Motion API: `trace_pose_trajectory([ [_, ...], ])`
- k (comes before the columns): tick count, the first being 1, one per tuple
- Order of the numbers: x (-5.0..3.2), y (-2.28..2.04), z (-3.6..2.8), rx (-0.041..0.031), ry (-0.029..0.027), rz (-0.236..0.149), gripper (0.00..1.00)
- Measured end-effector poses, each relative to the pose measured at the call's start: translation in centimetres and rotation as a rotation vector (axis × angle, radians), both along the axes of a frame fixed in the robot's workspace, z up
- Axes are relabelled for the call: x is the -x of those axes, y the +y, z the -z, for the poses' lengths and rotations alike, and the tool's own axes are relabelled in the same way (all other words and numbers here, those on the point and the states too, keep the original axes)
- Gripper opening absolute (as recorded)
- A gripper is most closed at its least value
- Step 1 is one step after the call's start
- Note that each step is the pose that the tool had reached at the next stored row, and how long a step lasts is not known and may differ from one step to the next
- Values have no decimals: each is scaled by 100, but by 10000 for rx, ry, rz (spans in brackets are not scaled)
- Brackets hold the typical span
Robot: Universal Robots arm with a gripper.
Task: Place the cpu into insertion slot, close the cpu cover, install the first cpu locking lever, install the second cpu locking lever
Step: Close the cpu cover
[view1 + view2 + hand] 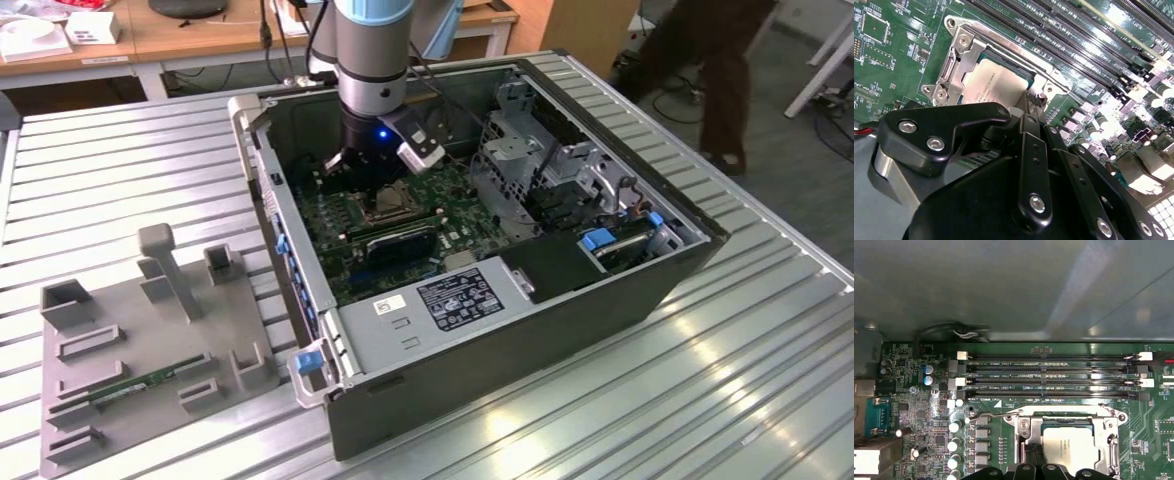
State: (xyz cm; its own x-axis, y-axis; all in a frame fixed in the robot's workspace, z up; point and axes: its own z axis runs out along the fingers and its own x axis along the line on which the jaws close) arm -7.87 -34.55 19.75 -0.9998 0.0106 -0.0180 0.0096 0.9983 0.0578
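"Black linkage right up against the lens, is that yours?"

"Mine: my gripper (1029,114), low inside the computer case (574,330), its tip at the edge of the insertion slot (387,205). Its fingers are pressed together."

"How far along are you?"

"First step looks done to me: the cpu (1069,446) lies flat in the slot, pale face up. The cpu cover (1021,428) seems to lie down around it, cutout framing the chip, so I'd call that closed as well. One thin wire locking lever (988,416) runs along the side nearest the memory slots (1054,382); whether it is hooked I can't make out, and the other one I can't pick out. I'd judge the levers are what's left."

"And the chip against your tool?"

"Just beyond my tip, very close. I sit at one edge of the chip, over the cover's side strip rather than the chip's middle; touching or a hair apart, I cannot say"
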Motion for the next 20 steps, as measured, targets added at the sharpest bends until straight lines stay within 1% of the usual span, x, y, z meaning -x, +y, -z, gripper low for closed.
trace_pose_trajectory([
  [20, 2, -3, 13, 11, 8, -1, 11],
])
